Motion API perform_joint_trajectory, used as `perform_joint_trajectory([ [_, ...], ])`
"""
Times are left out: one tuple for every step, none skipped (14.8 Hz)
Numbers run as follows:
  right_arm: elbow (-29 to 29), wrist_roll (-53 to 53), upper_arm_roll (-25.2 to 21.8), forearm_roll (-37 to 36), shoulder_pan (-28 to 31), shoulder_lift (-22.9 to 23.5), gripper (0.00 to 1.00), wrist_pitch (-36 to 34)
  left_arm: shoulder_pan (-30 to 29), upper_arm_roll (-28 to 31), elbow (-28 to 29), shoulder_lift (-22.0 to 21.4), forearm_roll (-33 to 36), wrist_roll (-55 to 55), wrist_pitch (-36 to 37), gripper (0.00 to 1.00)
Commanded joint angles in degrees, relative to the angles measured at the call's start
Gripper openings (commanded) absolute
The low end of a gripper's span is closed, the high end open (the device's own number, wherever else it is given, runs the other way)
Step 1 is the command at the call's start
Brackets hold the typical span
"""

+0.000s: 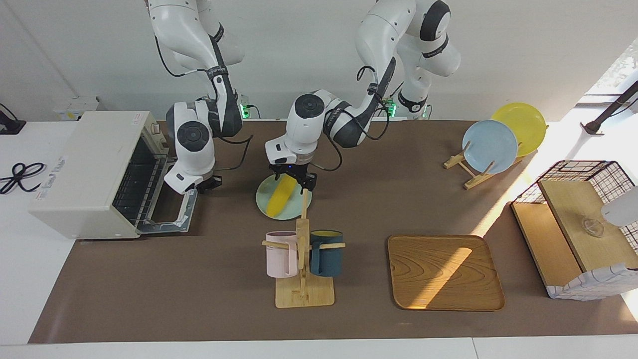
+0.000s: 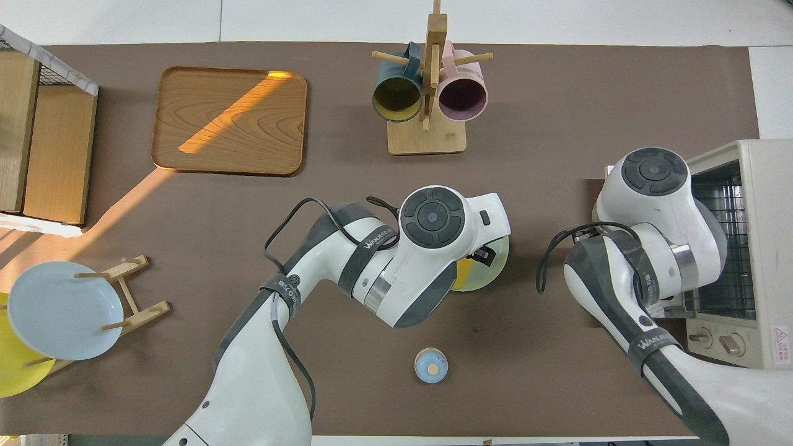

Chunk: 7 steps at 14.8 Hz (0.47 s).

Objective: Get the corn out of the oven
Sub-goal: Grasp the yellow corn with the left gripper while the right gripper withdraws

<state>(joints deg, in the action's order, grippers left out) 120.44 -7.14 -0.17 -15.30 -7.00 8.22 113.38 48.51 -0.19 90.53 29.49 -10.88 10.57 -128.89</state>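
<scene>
The yellow corn (image 1: 280, 197) lies on a pale green plate (image 1: 264, 199) on the table, outside the oven (image 1: 89, 169). The oven's door (image 1: 172, 212) is dropped open, and only the bare rack shows inside. My left gripper (image 1: 293, 183) is low over the end of the corn nearer to the robots, open, with a finger on either side. In the overhead view the left arm covers most of the corn (image 2: 463, 282) and plate (image 2: 497, 265). My right gripper (image 1: 207, 184) hangs beside the door's outer edge.
A wooden mug rack (image 1: 302, 279) with a pink mug and a dark blue mug stands just beside the plate, farther from the robots. There is a wooden tray (image 1: 443, 271), a plate stand (image 1: 491, 144), a wire basket (image 1: 578, 224) and a small blue bell (image 2: 430, 364).
</scene>
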Motion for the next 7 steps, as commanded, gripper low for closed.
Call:
perform_joint_trajectory([
  [-4.85,6.33,-0.62,-3.07,4.09,-3.02,0.00,-7.11,1.76,1.24,1.13,0.83,-1.07,1.82,-4.77,1.00],
  [-4.86,9.74,-0.53,-2.46,6.10,-4.60,0.00,-7.73,1.59,1.33,1.14,0.92,-1.07,1.82,-5.23,1.00],
  [-4.86,12.04,-0.53,-2.37,7.43,-5.23,0.00,-8.44,1.33,1.33,1.14,1.01,-0.81,1.73,-5.58,1.00],
  [-4.95,13.54,-0.62,-2.37,8.92,-5.49,0.00,-8.79,1.24,1.33,1.40,1.53,-0.81,1.73,-6.80,1.00],
  [-4.95,14.86,-0.53,-2.28,10.24,-6.10,0.00,-8.88,1.50,1.33,1.67,1.89,-0.81,1.82,-7.68,1.00],
  [-4.95,16.01,-0.53,-2.19,10.77,-6.63,0.00,-9.49,1.77,1.42,2.11,2.06,-0.81,1.82,-8.21,1.00],
  [-4.95,16.54,-0.53,-2.19,11.48,-6.99,0.00,-10.63,1.94,1.42,1.94,3.02,-0.81,2.08,-8.65,1.00],
])
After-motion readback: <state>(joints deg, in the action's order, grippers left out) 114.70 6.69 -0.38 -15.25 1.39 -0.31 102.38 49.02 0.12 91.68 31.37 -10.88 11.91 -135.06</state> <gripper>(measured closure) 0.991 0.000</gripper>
